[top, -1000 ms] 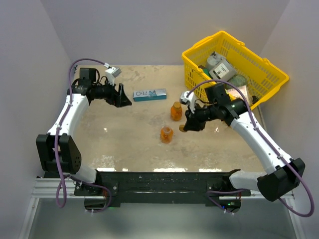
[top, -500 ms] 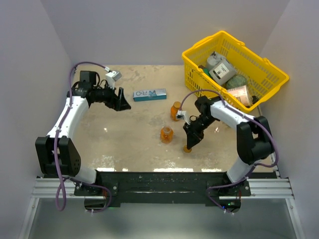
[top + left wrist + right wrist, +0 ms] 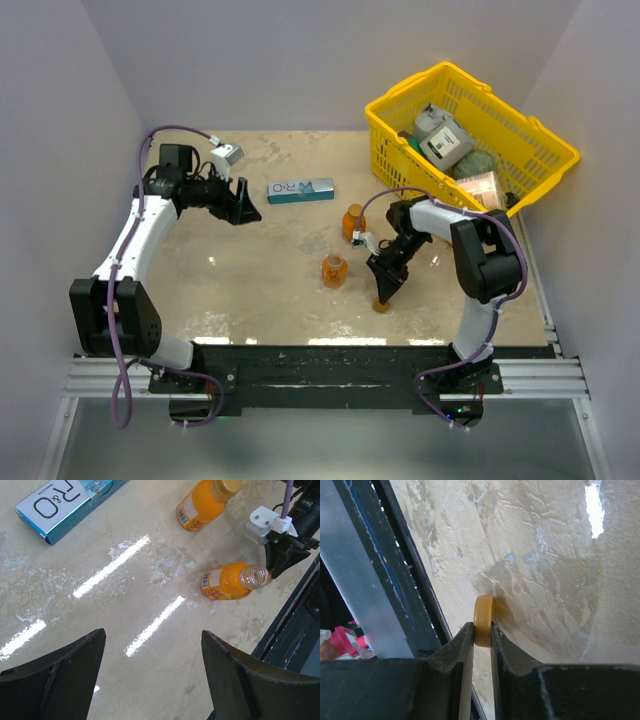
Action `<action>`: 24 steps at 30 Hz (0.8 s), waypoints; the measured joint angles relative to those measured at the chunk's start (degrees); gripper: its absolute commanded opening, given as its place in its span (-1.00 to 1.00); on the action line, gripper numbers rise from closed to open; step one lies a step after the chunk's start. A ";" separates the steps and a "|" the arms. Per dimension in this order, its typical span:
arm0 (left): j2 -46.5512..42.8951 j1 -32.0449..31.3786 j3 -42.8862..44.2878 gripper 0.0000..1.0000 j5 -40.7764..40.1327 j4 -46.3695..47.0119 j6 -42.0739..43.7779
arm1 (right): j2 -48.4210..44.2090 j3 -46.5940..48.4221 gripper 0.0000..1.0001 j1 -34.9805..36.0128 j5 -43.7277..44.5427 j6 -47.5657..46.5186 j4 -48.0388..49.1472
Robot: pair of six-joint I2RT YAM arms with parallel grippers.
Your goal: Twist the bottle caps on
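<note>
Pinching a small flat round brownish-orange bottle cap (image 3: 484,620) on edge at the surface (image 3: 545,555), right fingers (image 3: 459,649) starting to open for release; the uncapped squat translucent orange bottle (image 3: 334,269) waits near their left; left fingers (image 3: 60,670) spread, empty.

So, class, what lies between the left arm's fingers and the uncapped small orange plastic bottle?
Only bare beige tabletop separates the left fingers from that uncapped bottle, per the left wrist view.
</note>
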 measured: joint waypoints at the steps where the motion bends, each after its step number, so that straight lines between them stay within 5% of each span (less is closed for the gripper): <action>1: 0.00 0.00 0.00 0.64 -0.04 -0.02 0.00 | 0.00 0.00 -0.27 -0.09 0.26 0.09 0.26; 2: 0.00 0.00 0.00 0.64 -0.07 -0.02 0.02 | -0.02 -0.02 -0.20 -0.13 0.92 0.35 0.70; 3: 0.00 0.00 0.00 0.64 -0.07 -0.02 0.02 | -0.07 -0.02 0.09 -0.28 1.57 0.57 1.40; 9: 0.02 0.00 0.00 0.67 -0.04 0.00 0.04 | -1.66 -0.17 0.78 -0.37 3.06 2.45 3.65; 12: 0.00 0.00 0.00 0.98 0.02 0.22 0.35 | -3.37 -0.11 0.92 -0.37 3.52 3.04 4.35; 18: -5.44 0.00 -5.95 0.99 -0.85 6.27 0.63 | -12.92 1.36 0.97 -0.59 4.68 4.72 5.22; 24: -13.18 -0.11 -12.79 0.99 0.52 12.33 0.15 | -36.46 1.44 0.97 1.46 5.35 8.50 15.21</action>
